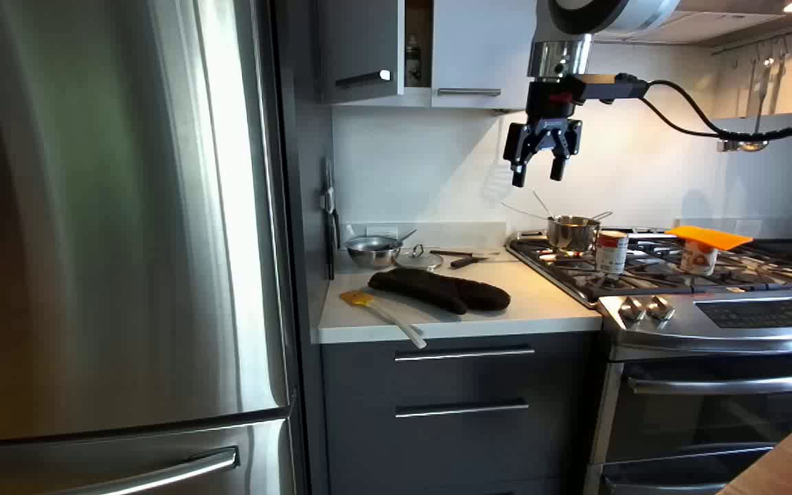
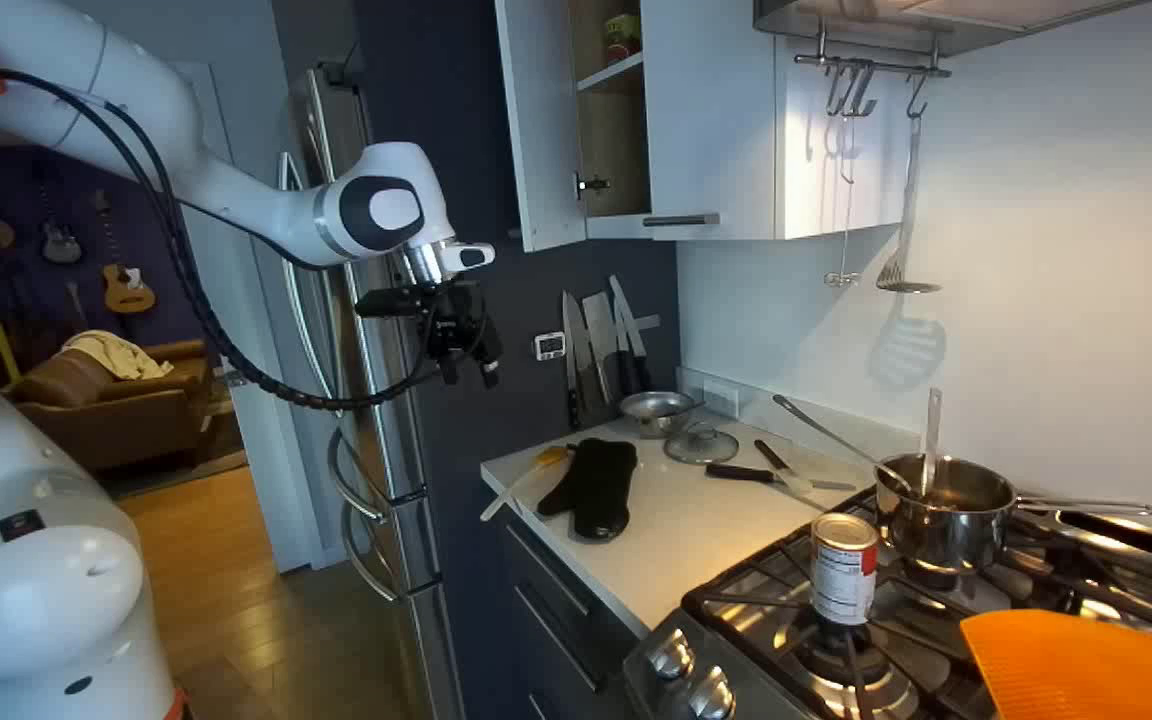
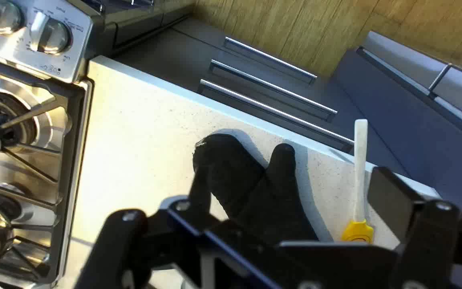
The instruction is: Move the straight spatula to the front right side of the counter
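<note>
A spatula with a yellow head and a straight pale handle lies on the left of the counter in both exterior views (image 1: 396,322) (image 2: 516,487). Its handle juts past the front edge of the counter (image 1: 547,307). My gripper (image 1: 537,179) is open and empty, high above the counter; it also shows in an exterior view (image 2: 470,374). In the wrist view, the open jaws (image 3: 294,186) have the spatula (image 3: 360,168) below, close beside the right finger in the picture. The spatula's head is partly hidden by the gripper. The counter (image 3: 134,136) lies below.
A black oven mitt (image 1: 423,289) lies beside the spatula. A metal pan (image 1: 372,253), glass lid (image 1: 418,260) and knives (image 1: 465,262) are behind. A pot (image 1: 571,237), cans (image 1: 611,254) and an orange sheet (image 1: 709,238) are on the stove. A cabinet door (image 2: 546,120) stands open.
</note>
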